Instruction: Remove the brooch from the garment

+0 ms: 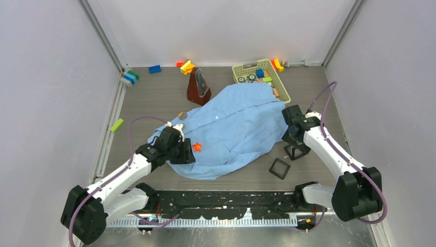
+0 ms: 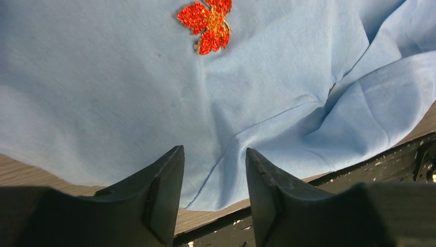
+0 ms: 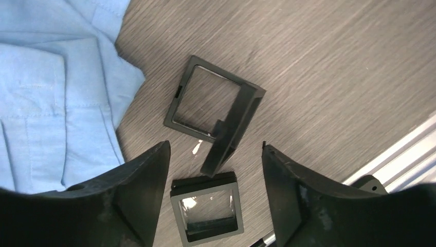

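Note:
The garment (image 1: pixel 234 126) is a light-blue collared shirt spread over the middle of the table. The brooch (image 1: pixel 196 147), a glittery red-orange leaf shape, sits on its near-left part. My left gripper (image 1: pixel 188 153) is just left of the brooch. In the left wrist view the brooch (image 2: pixel 207 23) lies well ahead of the left gripper (image 2: pixel 215 154), which is open over the shirt's hem (image 2: pixel 288 134) with nothing between its fingers. My right gripper (image 1: pixel 293 141) hovers off the shirt's right edge. In its wrist view the right gripper (image 3: pixel 216 149) is open and empty above black frames.
Two black square display frames (image 3: pixel 208 212) (image 3: pixel 211 100) lie on the wood by the shirt's cuff (image 3: pixel 51 98). A brown metronome (image 1: pixel 198 86), a yellow basket (image 1: pixel 284 91) of small parts and scattered toy blocks (image 1: pixel 187 67) stand behind the shirt. A green block (image 1: pixel 117 124) lies left.

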Tool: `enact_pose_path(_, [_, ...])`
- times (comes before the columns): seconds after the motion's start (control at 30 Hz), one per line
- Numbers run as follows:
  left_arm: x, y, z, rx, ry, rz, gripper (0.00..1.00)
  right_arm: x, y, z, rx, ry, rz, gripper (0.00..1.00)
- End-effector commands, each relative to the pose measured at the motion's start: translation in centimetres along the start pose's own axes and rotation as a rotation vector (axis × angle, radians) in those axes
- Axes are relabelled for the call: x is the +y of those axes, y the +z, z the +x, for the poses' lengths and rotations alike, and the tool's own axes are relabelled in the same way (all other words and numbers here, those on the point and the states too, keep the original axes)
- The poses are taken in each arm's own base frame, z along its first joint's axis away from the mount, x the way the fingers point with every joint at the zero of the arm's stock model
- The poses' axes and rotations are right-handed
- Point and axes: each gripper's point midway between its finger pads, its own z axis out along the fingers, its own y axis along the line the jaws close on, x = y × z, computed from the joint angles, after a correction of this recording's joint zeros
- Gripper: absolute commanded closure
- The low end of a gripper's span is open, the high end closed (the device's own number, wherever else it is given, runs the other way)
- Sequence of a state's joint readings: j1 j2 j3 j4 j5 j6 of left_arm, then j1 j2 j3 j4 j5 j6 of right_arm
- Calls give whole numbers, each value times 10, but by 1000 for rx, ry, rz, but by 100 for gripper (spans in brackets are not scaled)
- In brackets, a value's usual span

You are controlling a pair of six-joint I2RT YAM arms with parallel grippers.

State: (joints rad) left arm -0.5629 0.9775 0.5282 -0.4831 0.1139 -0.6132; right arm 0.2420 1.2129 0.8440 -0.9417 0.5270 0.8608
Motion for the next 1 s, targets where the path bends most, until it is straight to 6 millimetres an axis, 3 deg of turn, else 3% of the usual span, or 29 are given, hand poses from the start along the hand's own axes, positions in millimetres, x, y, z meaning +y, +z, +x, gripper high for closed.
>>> enact_pose_path(0.0, [0,-16,-27,-87,46,-51,46,20,-11,-9,-16,2,-130,19])
enact_pose_path(0.2, [5,-21,-54,-155,94,-154,36,42,-65,-25,-115,-63,-348,9])
enact_pose_path(0.27, [3,-20,-63,-179,135,-186,33,39,-84,-31,-186,-144,-322,9])
enact_pose_path(0.3, [4,-19,-66,-189,166,-215,33,47,-99,-33,-218,-177,-349,8])
enact_pose_path(0.37, [1,-16,-73,-207,226,-255,31,56,-108,-29,-216,-249,-359,8])
enact_pose_path(0.53, [-14,7,-75,-156,291,-254,29,115,-124,7,-155,-362,-566,15])
enact_pose_path(0.63, [-18,21,-75,-128,337,-287,30,140,-131,31,-124,-404,-669,18])
enact_pose_path(0.73, [-23,34,-74,-96,372,-304,36,168,-140,47,-91,-391,-803,21])
enact_pose_path(0.77, [-25,38,-76,-91,379,-309,38,171,-136,61,-49,-409,-831,22])
enact_pose_path(0.8, [-25,42,-77,-84,384,-316,38,181,-141,62,-54,-390,-880,22])
enact_pose_path(0.97, [-26,65,-73,-29,411,-322,34,208,-127,91,32,-393,-949,22])
